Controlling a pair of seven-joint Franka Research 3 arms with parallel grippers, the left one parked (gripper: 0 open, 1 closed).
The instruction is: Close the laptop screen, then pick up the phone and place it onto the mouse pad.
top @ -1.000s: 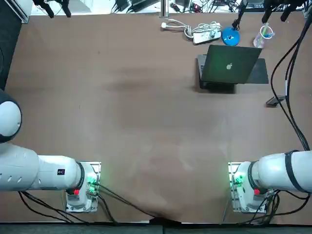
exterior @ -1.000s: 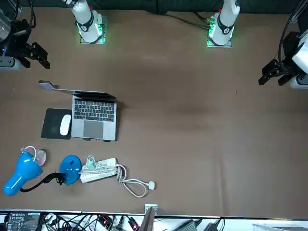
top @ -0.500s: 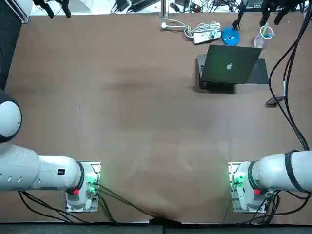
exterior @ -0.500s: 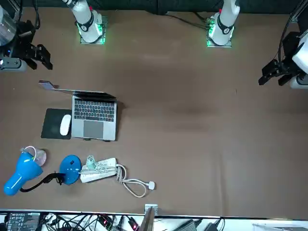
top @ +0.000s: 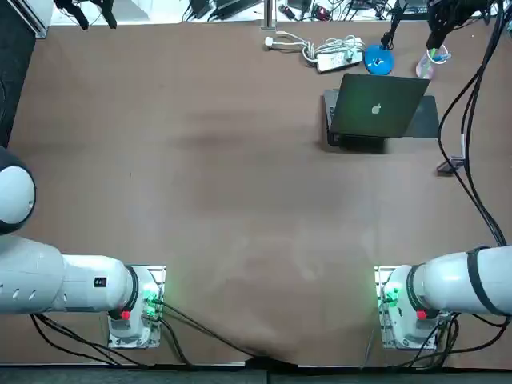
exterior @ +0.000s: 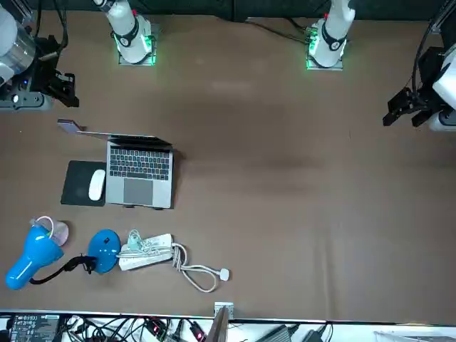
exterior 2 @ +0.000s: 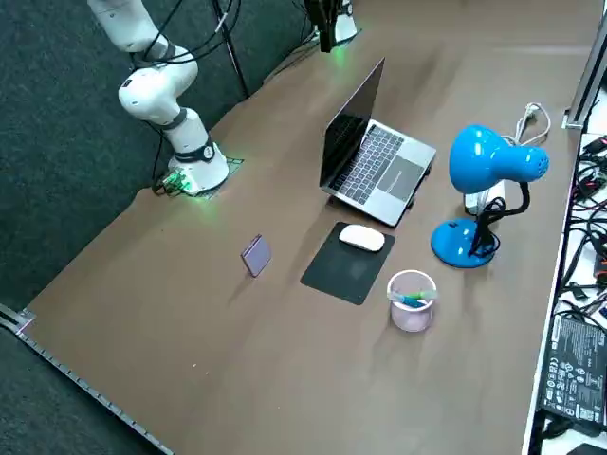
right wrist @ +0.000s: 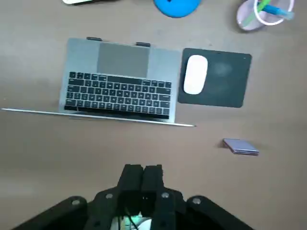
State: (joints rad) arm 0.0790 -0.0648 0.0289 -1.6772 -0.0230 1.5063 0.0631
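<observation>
White arm [top: 456, 280], green-lit base [top: 392, 298], black end effector [right wrist: 143, 168].

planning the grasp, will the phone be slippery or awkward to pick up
The phone looks thin, rigid and smooth: probably light but slippery, with little edge to pinch. The right gripper, shut, hovers behind the lid of the open laptop.

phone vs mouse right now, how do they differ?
The phone is thin, grey and straight-edged; the mouse is white and rounded. The phone lies on the bare table beside the mouse pad; the mouse sits on the pad. The mouse is nearer the laptop than the phone is. Shared: both lie off the same side of the open laptop, and the right gripper, shut, hangs behind the lid holding neither.
</observation>
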